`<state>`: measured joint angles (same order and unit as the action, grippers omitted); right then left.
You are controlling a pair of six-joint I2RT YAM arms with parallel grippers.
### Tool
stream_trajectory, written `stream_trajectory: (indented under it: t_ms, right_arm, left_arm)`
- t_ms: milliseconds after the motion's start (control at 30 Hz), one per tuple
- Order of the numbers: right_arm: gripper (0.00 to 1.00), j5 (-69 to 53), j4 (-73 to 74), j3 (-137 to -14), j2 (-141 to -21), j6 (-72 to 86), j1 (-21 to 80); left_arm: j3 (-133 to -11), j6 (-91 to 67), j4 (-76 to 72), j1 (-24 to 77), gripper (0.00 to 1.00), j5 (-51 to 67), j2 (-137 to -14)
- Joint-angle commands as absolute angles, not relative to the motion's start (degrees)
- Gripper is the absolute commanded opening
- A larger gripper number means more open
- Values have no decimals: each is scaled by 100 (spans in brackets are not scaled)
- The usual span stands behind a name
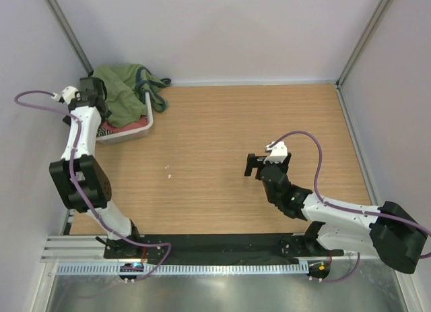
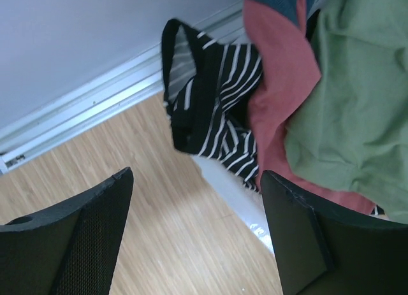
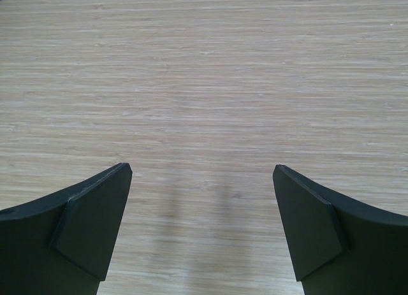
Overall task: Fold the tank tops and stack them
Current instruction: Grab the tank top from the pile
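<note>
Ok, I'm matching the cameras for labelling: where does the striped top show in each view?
Top external: the striped top peeks out at far left, in the white basket, under the green cloth.
Left wrist: upper middle, draped at the basket's edge, left of the red top.
Right wrist: not in it, only bare table.
Shared landmark: the green cloth, next to it in both views.
</note>
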<state>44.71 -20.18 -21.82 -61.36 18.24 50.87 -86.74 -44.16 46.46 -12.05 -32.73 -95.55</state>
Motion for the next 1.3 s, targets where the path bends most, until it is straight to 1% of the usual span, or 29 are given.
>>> stream_trajectory:
  t_ms: [0, 133, 200, 333, 400, 433, 467, 500, 567, 600, 633, 733, 833, 933, 1000, 1100, 1267]
  right_arm:
    - [100, 4509, -2303, -2180, -6029, 1934, 5071]
    - [100, 4535, -2320, -2162, -6003, 1934, 5080]
    - [100, 4509, -2347, -2153, -6003, 1925, 5071]
    - [100, 4491, -2338, -2188, -6064, 1942, 5080]
    - [100, 4482, -2329, -2188, -6073, 1951, 5080]
    - [100, 4482, -2329, -2188, -6065, 1942, 5080]
    - [100, 4491, -2338, -2180, -6073, 1951, 5080]
    - [100, 4491, -2347, -2180, -6065, 1951, 5080]
    - [100, 4500, -2329, -2180, -6064, 1942, 5080]
    - [100, 4509, -2329, -2180, -6064, 1942, 5071]
    - [100, 4509, -2347, -2180, -6064, 1942, 5080]
    - [100, 4491, -2355, -2188, -6117, 1934, 5080]
    - [100, 4535, -2320, -2250, -6187, 1925, 5080]
    - [100, 4658, -2267, -2250, -6179, 1925, 5080]
    - [100, 4650, -2294, -2241, -6161, 1934, 5071]
    - [100, 4641, -2311, -2241, -6179, 1925, 5080]
    - [100, 4632, -2285, -2250, -6187, 1916, 5080]
  left_arm:
    - [-9437, -4052, 4886, -1239, 81, -3603, -9948]
    - [-10019, -4148, 5326, -1283, 77, -3569, -10502]
    - [-10090, -4070, 5239, -1283, 72, -3559, -10599]
    - [-9950, -3990, 5159, -1344, 71, -3709, -10696]
    - [-9774, -3982, 5063, -1397, 71, -3570, -10705]
    - [-9695, -3981, 5019, -1450, 68, -3516, -10714]
    - [-9573, -3981, 4975, -1476, 63, -3472, -10705]
    - [-9528, -3990, 4922, -1494, 50, -3402, -10714]
    - [-9510, -3990, 4896, -1564, 30, -3147, -10749]
    - [-9536, -3973, 4896, -1564, 9, -3068, -10758]
    - [-9571, -3920, 4887, -1564, 0, -2789, -10740]
    - [-9650, -4042, 4852, -1547, 0, -2514, -10530]
    - [-9633, -4472, 4738, -1521, 0, -2417, -9916]
    - [-9414, -5061, 4334, -1521, 0, -1909, -9160]
    - [-9247, -5606, 4009, -1521, 0, -1277, -8589]
    - [-9228, -6204, 3780, -1310, 0, -688, -7983]
    - [-9298, -6855, 3438, -879, 0, -404, -6910]
